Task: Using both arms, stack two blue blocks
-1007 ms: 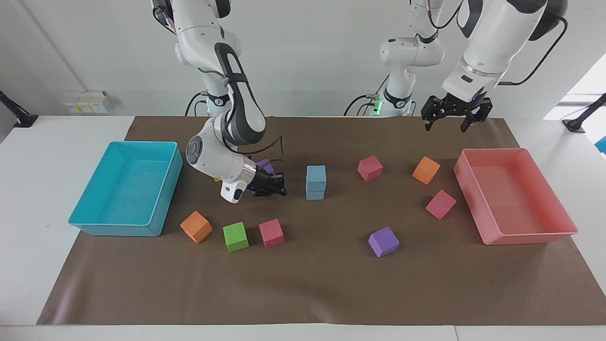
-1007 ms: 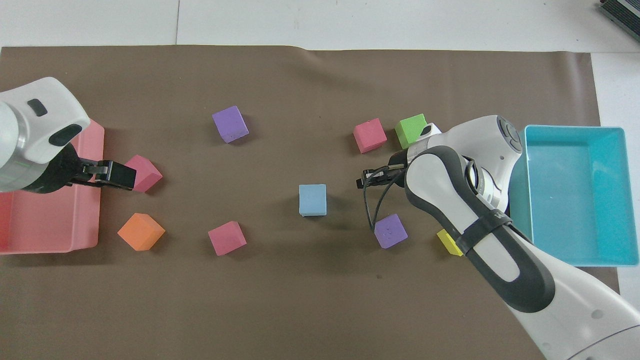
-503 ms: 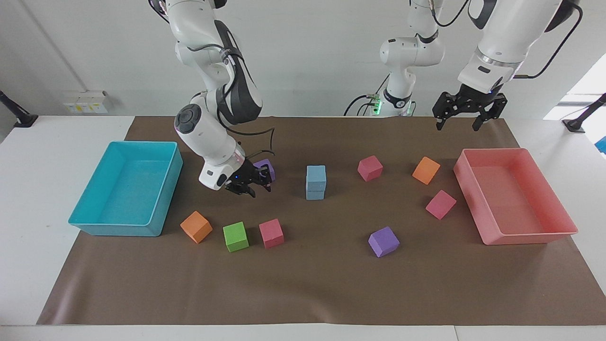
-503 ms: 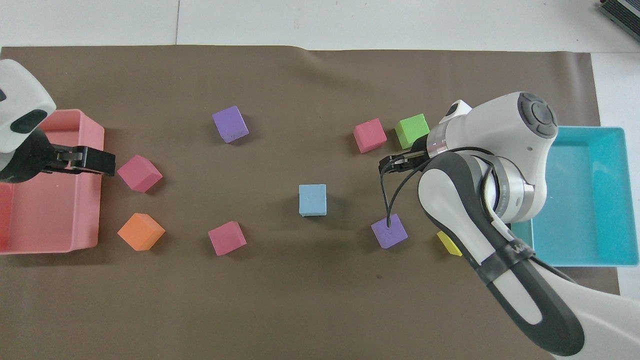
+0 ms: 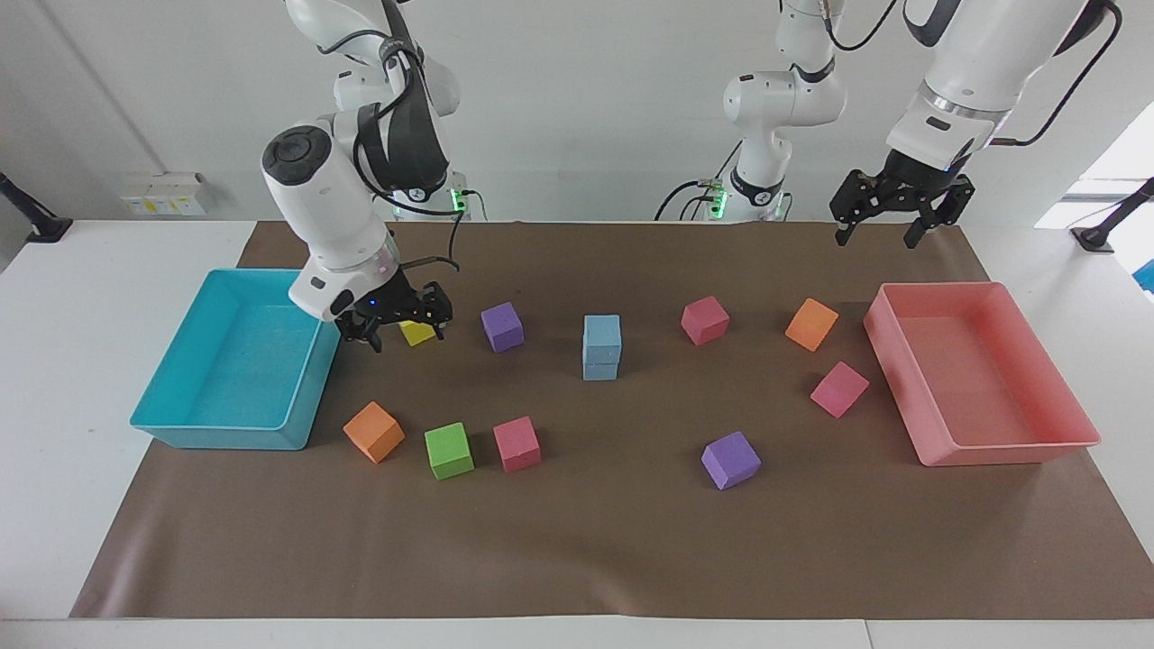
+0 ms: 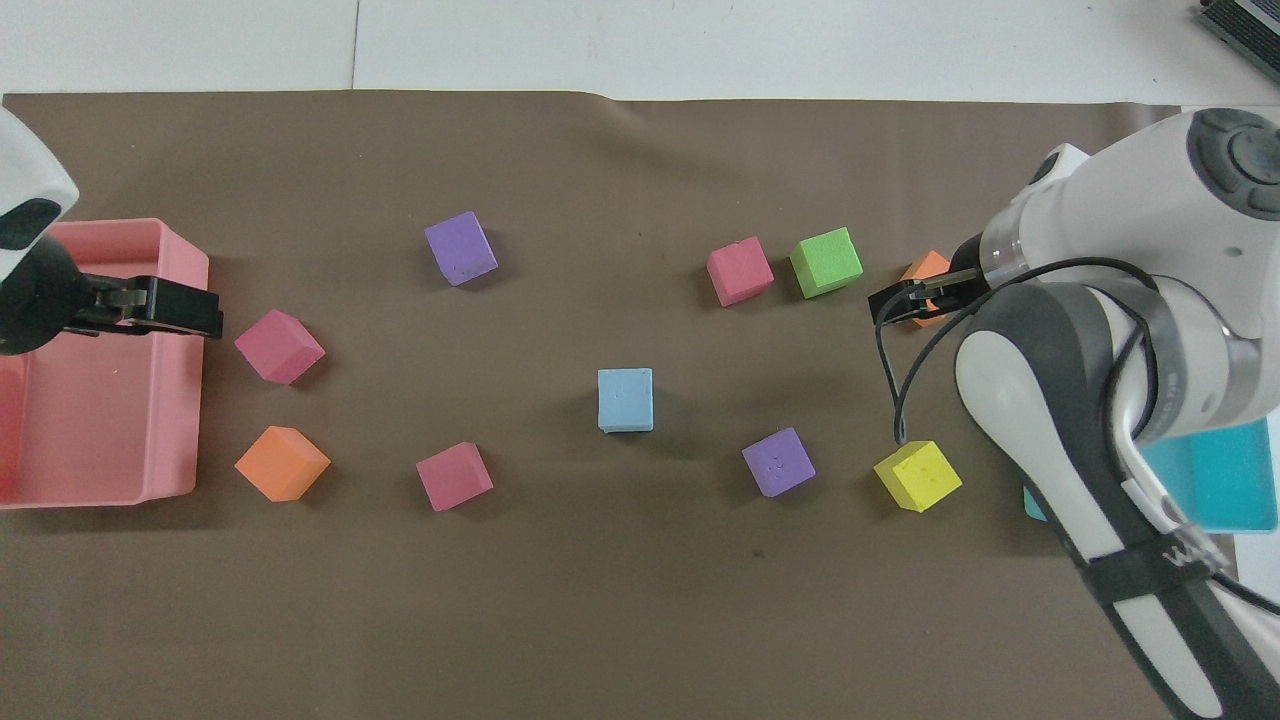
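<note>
The two blue blocks (image 5: 601, 347) stand stacked one on the other in the middle of the mat, with nothing touching them; from the overhead view only the top one (image 6: 625, 398) shows. My right gripper (image 5: 397, 328) is open and empty, raised over the mat beside the turquoise tray, well away from the stack; it also shows in the overhead view (image 6: 893, 304). My left gripper (image 5: 874, 236) is open and empty, held high by the middle of the pink tray's inner side, and the overhead view (image 6: 185, 308) shows it over that tray's rim.
Turquoise tray (image 5: 317, 365) at the right arm's end, pink tray (image 5: 1001, 451) at the left arm's end. Loose cubes around the stack: yellow (image 5: 417, 333), purple (image 5: 501, 326) (image 5: 730, 460), pink (image 5: 704, 320) (image 5: 839, 388) (image 5: 517, 443), orange (image 5: 811, 324) (image 5: 373, 432), green (image 5: 448, 450).
My right gripper has pulled back from beside the stack toward the turquoise tray and risen, uncovering the purple and yellow cubes. My left gripper has drifted slightly toward the pink tray. The stack has stayed put.
</note>
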You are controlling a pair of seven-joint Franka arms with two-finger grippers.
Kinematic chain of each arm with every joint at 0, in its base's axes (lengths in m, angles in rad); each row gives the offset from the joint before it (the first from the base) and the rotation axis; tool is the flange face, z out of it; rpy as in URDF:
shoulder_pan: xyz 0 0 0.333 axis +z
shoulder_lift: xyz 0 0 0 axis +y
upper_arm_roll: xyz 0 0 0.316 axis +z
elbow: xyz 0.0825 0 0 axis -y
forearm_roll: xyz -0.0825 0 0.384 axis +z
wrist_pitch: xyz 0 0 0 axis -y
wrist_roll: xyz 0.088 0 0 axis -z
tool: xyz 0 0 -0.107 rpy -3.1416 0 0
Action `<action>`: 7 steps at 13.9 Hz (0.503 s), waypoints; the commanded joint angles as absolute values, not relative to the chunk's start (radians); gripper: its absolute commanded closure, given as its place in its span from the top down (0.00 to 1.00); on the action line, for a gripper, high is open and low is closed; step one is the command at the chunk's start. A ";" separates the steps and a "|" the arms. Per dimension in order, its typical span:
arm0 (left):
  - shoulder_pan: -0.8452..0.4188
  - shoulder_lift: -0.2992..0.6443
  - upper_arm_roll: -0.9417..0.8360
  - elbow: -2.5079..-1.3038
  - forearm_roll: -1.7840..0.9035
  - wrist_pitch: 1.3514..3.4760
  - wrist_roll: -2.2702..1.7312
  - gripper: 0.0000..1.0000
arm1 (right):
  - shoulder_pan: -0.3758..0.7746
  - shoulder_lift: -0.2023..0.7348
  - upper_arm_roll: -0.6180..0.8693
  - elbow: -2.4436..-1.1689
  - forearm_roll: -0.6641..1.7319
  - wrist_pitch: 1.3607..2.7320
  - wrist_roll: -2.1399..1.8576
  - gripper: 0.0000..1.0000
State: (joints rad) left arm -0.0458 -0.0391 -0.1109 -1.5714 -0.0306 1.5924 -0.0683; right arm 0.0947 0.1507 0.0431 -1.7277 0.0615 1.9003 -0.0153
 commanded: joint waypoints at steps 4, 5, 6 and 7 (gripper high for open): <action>-0.028 -0.034 -0.121 -1.551 -0.041 1.568 -0.052 1.00 | 0.026 0.022 0.054 -1.724 -0.015 1.787 0.076 1.00; -0.026 -0.034 -0.121 -1.551 -0.041 1.568 -0.052 1.00 | 0.026 0.006 0.051 -1.721 -0.015 1.769 0.081 1.00; -0.026 -0.034 -0.120 -1.549 -0.041 1.568 -0.052 1.00 | 0.026 -0.006 0.043 -1.712 -0.015 1.744 0.081 1.00; -0.025 -0.034 -0.120 -1.549 -0.041 1.568 -0.052 1.00 | 0.025 -0.017 0.040 -1.691 -0.018 1.711 0.081 1.00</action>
State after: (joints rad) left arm -0.0455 -0.0391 -0.1106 -1.5708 -0.0306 1.5907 -0.0683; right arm 0.0331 0.0040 0.0379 -1.7132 0.0098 1.7581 0.0527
